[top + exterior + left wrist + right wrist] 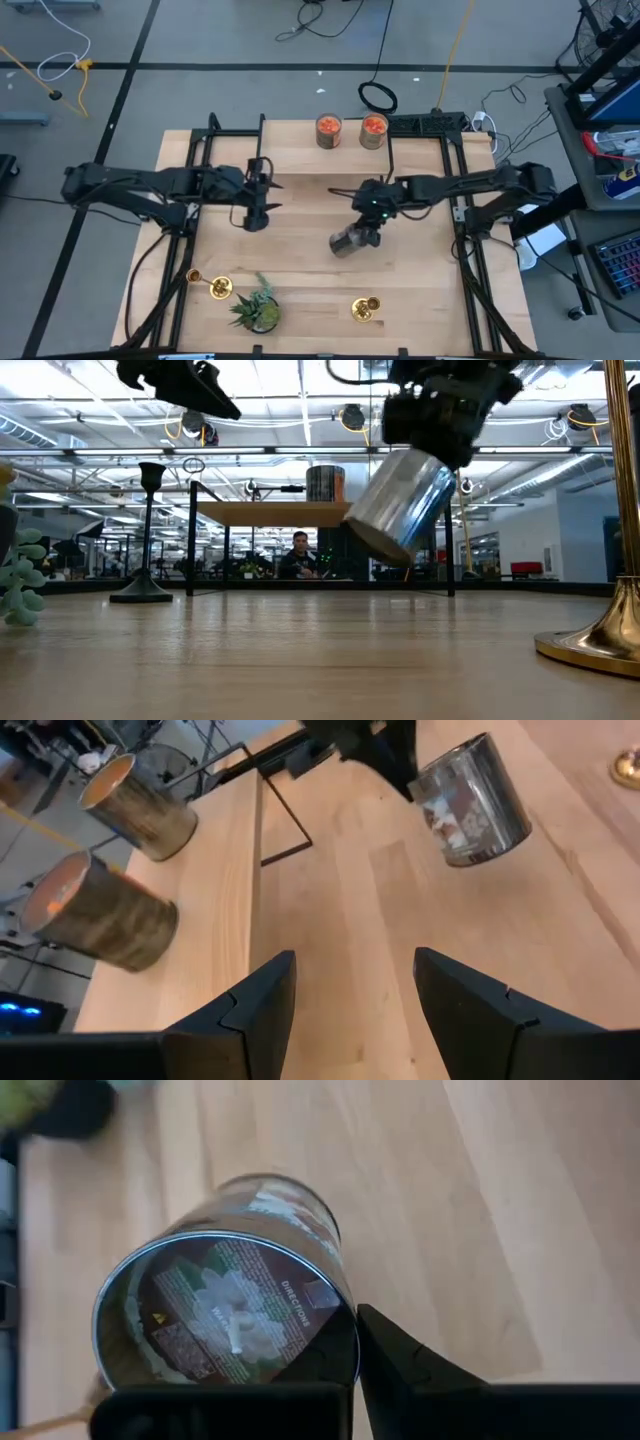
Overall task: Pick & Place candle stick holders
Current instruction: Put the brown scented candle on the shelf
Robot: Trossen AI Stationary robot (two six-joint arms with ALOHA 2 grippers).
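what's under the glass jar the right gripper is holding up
The right gripper is shut on the rim of the grey glass jar, holding it tilted in the air. Only bare wooden table lies under it, with a clear gap. A printed label can be seen inside the jar.

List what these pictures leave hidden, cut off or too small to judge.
- Black candle holder: in the high view it is lost against the dark left arm.
- Gold candle holder: in the low view the right edge cuts off all but the stem and base.
- Plant: in the low view the left edge cuts it.
- Jar: in the right wrist view the right gripper hides its grip point.
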